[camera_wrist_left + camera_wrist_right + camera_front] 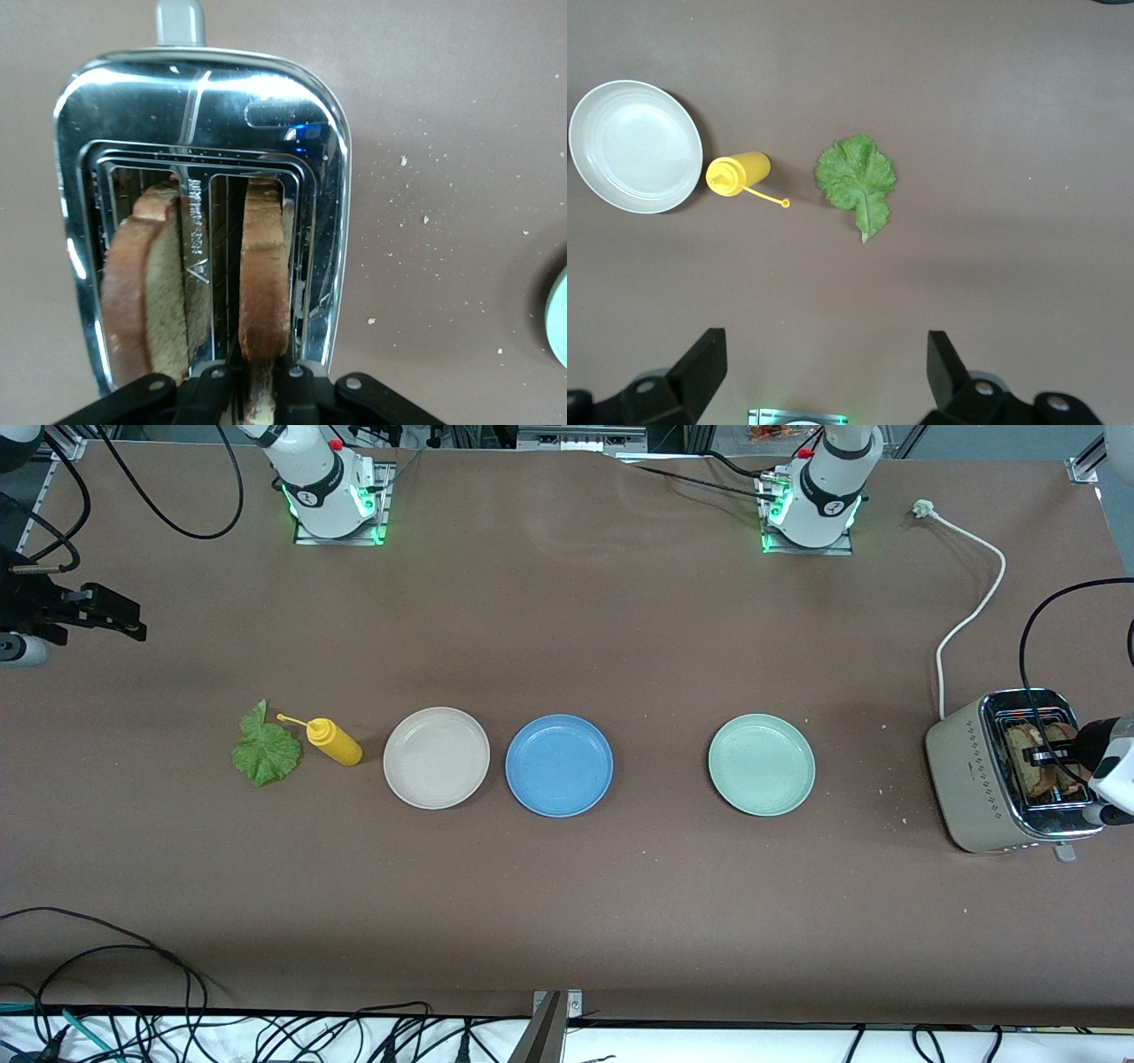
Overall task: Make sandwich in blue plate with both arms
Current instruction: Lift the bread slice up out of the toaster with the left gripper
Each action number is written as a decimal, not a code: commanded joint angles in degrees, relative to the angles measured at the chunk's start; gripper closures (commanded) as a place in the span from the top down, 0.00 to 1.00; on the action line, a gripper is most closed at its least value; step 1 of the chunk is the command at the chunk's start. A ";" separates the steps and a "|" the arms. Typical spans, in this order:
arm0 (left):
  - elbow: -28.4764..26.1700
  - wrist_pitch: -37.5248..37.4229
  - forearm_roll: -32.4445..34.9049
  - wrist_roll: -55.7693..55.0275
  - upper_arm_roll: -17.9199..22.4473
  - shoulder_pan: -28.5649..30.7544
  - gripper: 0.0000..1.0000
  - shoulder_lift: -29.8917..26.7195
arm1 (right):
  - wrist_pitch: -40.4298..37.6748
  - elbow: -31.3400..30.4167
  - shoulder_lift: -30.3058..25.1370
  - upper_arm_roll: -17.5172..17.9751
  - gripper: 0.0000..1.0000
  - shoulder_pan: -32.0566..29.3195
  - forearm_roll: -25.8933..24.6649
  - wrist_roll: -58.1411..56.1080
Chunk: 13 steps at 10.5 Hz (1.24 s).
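Note:
Two brown bread slices stand in the slots of a beige and chrome toaster (pixel 970 771) at the left arm's end of the table. My left gripper (pixel 1045 757) is over the toaster, shut on the top edge of one bread slice (pixel 266 266), a finger on each side. The other slice (pixel 146 283) stands free in the neighbouring slot. The blue plate (pixel 559 765) lies empty mid-table. A green lettuce leaf (pixel 266 748) lies flat toward the right arm's end and shows in the right wrist view (pixel 857 177). My right gripper (pixel 115 613) hangs open and empty high above the table, waiting.
A beige plate (pixel 436 757) lies beside the blue plate. A yellow squeeze bottle (pixel 334 741) lies on its side between the beige plate and the lettuce. A pale green plate (pixel 761 763) lies between the blue plate and the toaster. The toaster's white cord (pixel 974 602) trails toward the bases.

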 commanded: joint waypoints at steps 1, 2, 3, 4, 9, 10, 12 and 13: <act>0.72 -4.63 0.12 7.41 -0.18 0.43 0.00 -5.48 | -1.06 1.33 0.34 0.04 1.00 0.00 -0.24 0.01; 0.80 -7.16 0.21 7.61 -0.26 0.43 0.00 -7.15 | -1.06 1.33 0.34 0.04 1.00 0.00 -0.33 0.01; 1.67 -9.71 0.21 7.61 -0.70 0.34 0.00 -8.56 | -1.06 1.33 0.34 0.04 1.00 0.00 -0.24 0.01; 3.68 -13.30 0.12 7.35 -0.79 0.25 0.00 -9.18 | -1.06 1.33 0.34 -0.04 1.00 0.00 -0.24 -0.17; 7.75 -17.38 -0.14 7.35 -3.24 -0.98 0.00 -9.10 | -1.06 1.33 0.34 -0.04 1.00 0.00 -0.15 -0.26; 7.75 -17.38 -0.14 7.35 -4.12 -1.06 0.00 -8.93 | -1.06 1.33 0.34 -0.04 1.00 0.00 -0.15 -0.26; 7.75 -17.38 -0.40 6.30 -6.32 -2.73 0.00 -8.49 | -1.06 1.33 0.34 -0.04 1.00 0.00 -0.15 -0.26; 7.49 -17.21 -3.63 5.77 -6.59 -3.87 0.00 -7.79 | -1.06 1.33 0.34 -0.04 1.00 0.00 -0.15 -0.26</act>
